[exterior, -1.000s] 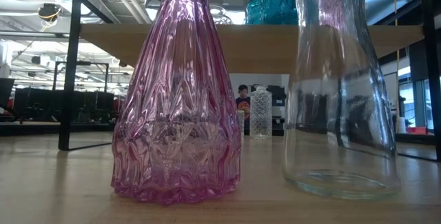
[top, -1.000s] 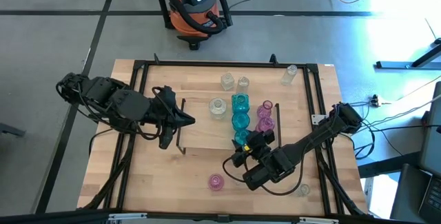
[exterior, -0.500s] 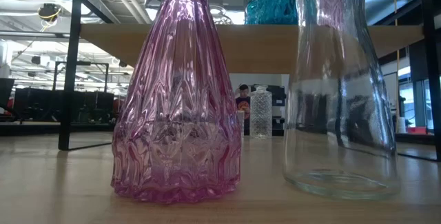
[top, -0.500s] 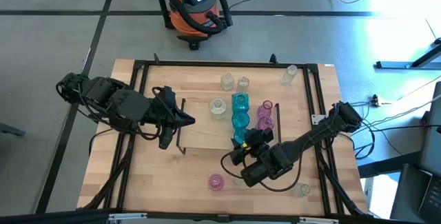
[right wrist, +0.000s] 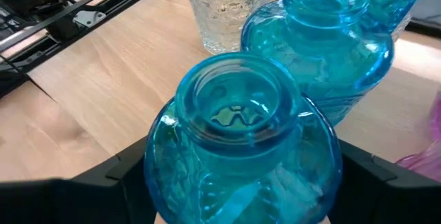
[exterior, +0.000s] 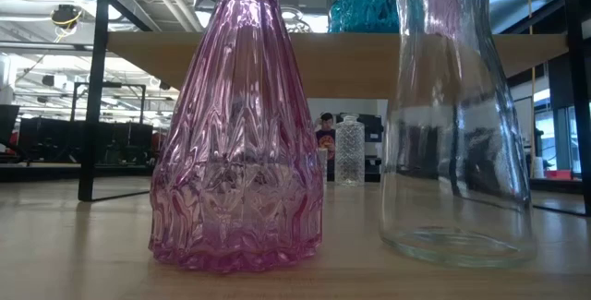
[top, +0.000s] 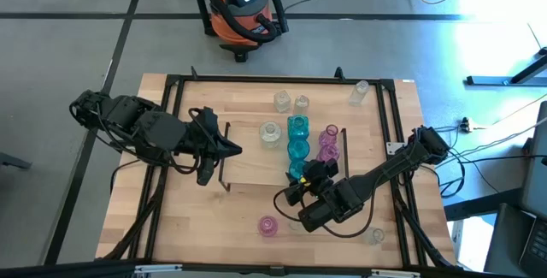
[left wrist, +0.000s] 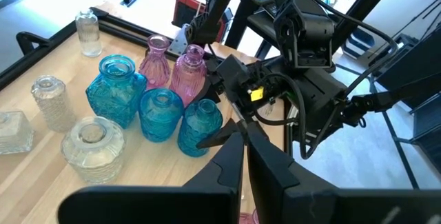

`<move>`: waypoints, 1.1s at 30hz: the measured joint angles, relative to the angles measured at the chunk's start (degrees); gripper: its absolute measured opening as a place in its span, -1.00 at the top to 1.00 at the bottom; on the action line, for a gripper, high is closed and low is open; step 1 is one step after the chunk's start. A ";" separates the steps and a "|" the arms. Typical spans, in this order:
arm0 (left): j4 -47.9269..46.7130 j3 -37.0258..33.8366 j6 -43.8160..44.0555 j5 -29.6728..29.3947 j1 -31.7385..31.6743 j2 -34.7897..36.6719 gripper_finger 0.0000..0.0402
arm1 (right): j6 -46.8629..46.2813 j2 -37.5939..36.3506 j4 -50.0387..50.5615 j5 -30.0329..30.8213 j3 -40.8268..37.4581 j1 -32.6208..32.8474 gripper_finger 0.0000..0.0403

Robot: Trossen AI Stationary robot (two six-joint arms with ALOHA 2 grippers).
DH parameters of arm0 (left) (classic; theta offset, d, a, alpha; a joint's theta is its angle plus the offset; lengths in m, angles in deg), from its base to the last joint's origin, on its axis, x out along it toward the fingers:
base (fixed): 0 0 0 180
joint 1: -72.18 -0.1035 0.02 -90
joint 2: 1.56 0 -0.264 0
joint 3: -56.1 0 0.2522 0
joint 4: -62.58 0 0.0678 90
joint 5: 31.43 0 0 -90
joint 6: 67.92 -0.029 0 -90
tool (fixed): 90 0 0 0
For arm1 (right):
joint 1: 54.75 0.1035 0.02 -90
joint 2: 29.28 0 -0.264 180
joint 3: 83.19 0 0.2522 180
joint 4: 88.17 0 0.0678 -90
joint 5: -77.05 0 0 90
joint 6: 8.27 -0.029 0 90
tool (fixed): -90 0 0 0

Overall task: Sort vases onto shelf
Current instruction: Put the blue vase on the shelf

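Teal glass fills the spread right gripper [top: 301, 184]: the nearest teal vase [right wrist: 241, 148] stands upright between its fingers, at the shelf's [top: 248, 154] 5 o'clock corner. At 9 o'clock the left gripper [top: 232, 149] waits pressed together. Counted left to right: one clear vase, three teal, two pink on the shelf; off it, on the worktop [top: 162, 218], three clear at 12 o'clock, one pink and two clear toward 6.

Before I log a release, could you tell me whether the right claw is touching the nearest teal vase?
Cannot tell. In the right wrist view the right claw straddles the teal vase, a finger close against each side, but no gap or contact shows plainly.
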 joint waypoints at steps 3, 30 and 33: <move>-0.01 0.00 0.00 0.01 0.00 0.00 0.93 | -2.00 -0.02 -0.10 -1.61 0.02 -0.34 -0.57; -0.04 0.00 -0.13 0.03 0.01 0.00 0.93 | -3.36 0.07 -0.04 -3.58 -0.01 -0.35 -0.86; -0.04 0.00 -0.13 0.05 0.00 0.00 0.93 | -3.36 -0.04 -0.03 -3.48 0.00 -0.35 -0.86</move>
